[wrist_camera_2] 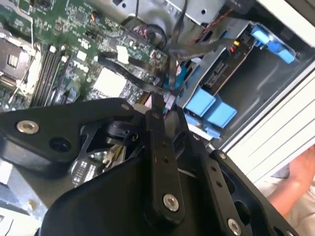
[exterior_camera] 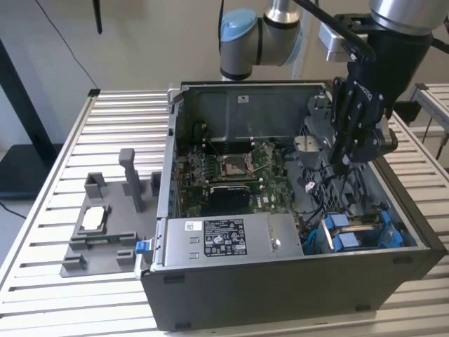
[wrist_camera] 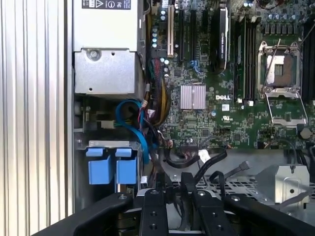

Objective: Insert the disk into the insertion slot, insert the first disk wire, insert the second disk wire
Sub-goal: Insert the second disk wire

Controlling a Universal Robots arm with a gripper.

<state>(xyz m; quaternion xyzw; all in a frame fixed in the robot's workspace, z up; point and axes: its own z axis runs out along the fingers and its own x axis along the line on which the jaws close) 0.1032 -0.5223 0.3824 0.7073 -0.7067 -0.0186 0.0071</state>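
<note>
Gripper (exterior_camera: pixel 339 163) hangs in the upper right of the exterior view, reaching down into the right half of the open case (exterior_camera: pixel 280 288). In both wrist views its fingers (wrist_camera: pixel 152 201) are drawn close together, pinching the end of a black wire (wrist_camera_2: pixel 130 73) that loops back over the board.

At the far left of the exterior view a grey tray (exterior_camera: pixel 105 235) lies on the slatted table (exterior_camera: pixel 42 281), just beside the case. Inside the case, the supply box (exterior_camera: pixel 224 239) sits along the near wall at lower centre, and the board (exterior_camera: pixel 231 165) lies above it in the frame.

At the lower right the disk (exterior_camera: pixel 351 235) is seated in the slot (wrist_camera: pixel 113 144), in the case's near right corner. Its long axis runs across the frame, left to right, along the near wall. It has blue tabs (wrist_camera: pixel 98 169) at both ends, and those at the left end point toward the supply box.

A blue cable (wrist_camera: pixel 138 128) curves down just beside the left tabs. The gripper is above the disk in the frame, near it but apart, with dark cables lying between them.
</note>
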